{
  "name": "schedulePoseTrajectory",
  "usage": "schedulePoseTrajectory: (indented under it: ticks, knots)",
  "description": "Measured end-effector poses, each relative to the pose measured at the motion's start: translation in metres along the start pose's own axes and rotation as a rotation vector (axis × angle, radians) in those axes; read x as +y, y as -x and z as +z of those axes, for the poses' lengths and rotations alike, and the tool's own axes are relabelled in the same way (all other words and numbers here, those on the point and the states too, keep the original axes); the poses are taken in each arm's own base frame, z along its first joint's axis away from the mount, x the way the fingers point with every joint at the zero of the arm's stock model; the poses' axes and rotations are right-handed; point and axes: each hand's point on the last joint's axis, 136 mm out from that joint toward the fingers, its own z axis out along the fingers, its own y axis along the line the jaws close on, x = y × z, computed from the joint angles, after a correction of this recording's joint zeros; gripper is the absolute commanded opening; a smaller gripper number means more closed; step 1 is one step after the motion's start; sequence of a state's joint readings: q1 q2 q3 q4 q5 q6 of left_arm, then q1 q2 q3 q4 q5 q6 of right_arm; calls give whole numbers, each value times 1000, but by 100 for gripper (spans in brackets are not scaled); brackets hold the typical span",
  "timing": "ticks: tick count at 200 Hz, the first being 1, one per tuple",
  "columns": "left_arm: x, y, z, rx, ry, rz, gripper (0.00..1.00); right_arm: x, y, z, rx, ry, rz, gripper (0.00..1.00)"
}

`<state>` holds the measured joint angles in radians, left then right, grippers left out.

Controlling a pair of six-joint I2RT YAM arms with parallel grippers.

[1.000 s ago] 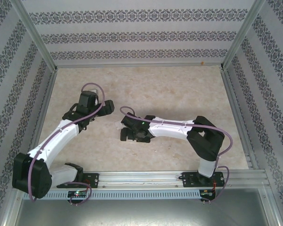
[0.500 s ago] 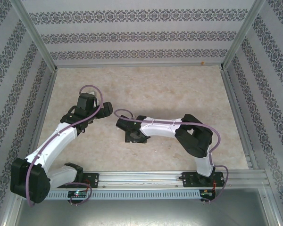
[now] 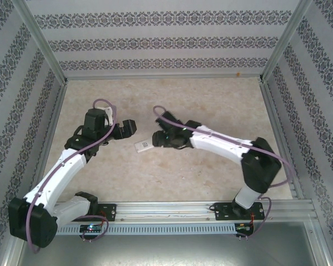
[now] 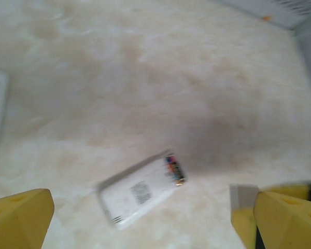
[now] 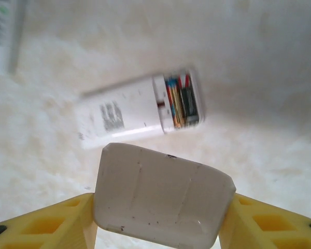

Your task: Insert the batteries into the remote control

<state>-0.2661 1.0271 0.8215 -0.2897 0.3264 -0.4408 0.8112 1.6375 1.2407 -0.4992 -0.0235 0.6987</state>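
Your right gripper [image 3: 158, 138] pinches the white battery cover [image 5: 163, 194] near the face-down remote [image 5: 124, 114] at the middle of the table [image 3: 211, 105]. The batteries [image 5: 180, 101] sit in its open bay. Your left gripper [image 3: 126, 128] is spread.

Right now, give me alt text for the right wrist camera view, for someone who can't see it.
The right gripper clamps a white battery cover in front of a white remote lying face down on the marbled table. The remote's battery compartment is open at its right end, with batteries inside; the image is blurred.
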Motion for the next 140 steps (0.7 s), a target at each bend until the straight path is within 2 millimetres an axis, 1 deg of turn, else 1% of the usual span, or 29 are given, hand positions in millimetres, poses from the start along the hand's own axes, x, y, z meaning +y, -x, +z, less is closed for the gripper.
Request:
schedulePoseTrajectory:
  ticks: [4,12,26,32,49,64,81,101,121,140]
  knots:
    - [-8,4,-3,-22,-42,24,98,0,6,-7,-12,19,-28,57]
    - [-28,12,-11,-79,-148,90,92,0,16,-19,-31,58,-81,56]
    - [-57,15,-27,-167,-312,240,85,3,26,-42,-51,143,-188,56]
    - [-68,13,-34,-193,-373,309,84,4,29,-51,-56,181,-230,56]
    - [-95,5,-52,-245,-515,539,84,6,35,-74,-69,286,-323,55]
    - [-117,-9,-63,-273,-612,786,84,6,39,-94,-89,367,-394,56]
    - [-135,-19,-72,-299,-693,1009,78,10,37,-112,-111,433,-471,58]
    - [-146,-20,-71,-314,-753,1185,70,23,28,-133,-141,513,-576,58]
    - [-161,-21,-63,-305,-828,1309,68,31,20,-149,-166,570,-647,58]
    - [-172,-29,-52,-292,-893,1391,67,36,16,-155,-175,601,-689,57]
